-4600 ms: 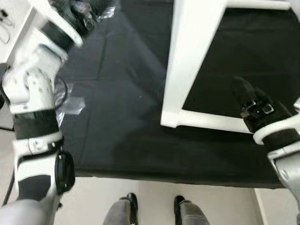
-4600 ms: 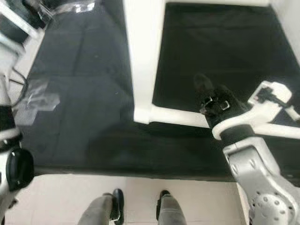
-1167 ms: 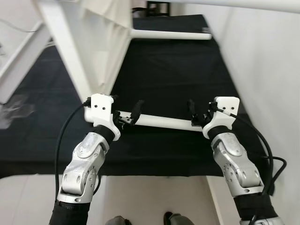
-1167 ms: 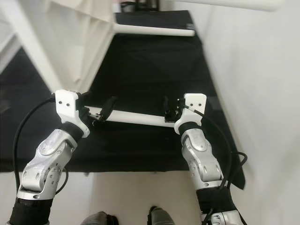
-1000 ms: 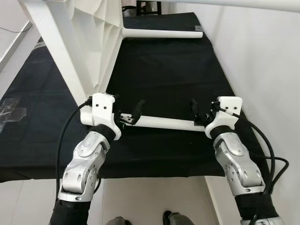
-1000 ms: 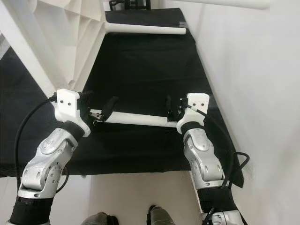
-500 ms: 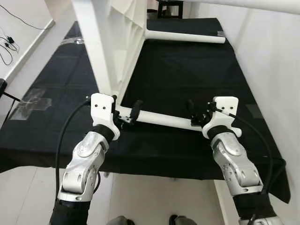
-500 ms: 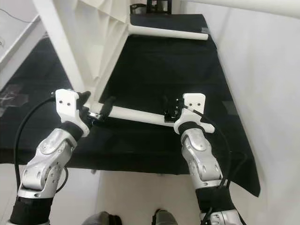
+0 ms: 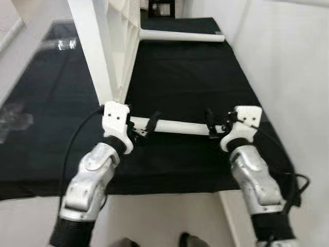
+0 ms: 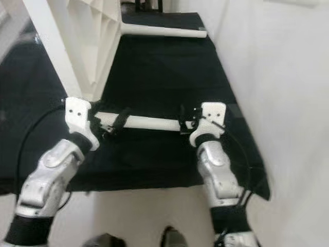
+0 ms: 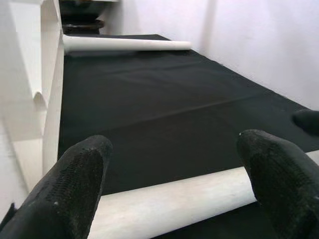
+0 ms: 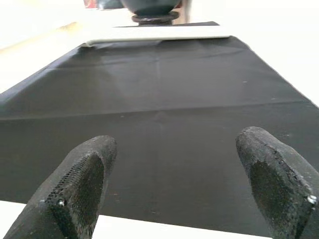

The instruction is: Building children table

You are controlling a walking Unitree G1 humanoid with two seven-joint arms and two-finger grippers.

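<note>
Across the near part of the black-covered bench (image 9: 185, 77) lay a white table leg (image 9: 181, 126), a long round bar, with the left pincer (image 9: 145, 127) near one end and the right pincer (image 9: 213, 125) near the other. Both pincers stood spread, fingers apart along the bar's length, not yet pinching it. The leg looked stiff, smooth and fairly light, so it would probably roll or slip under a loose hold; gripping near both ends, as the pincers were placed, seemed the steadiest way. Just beyond the left pincer stood the white table frame (image 9: 110, 41), and a second leg (image 9: 180, 36) lay at the bench's far end, well apart.
</note>
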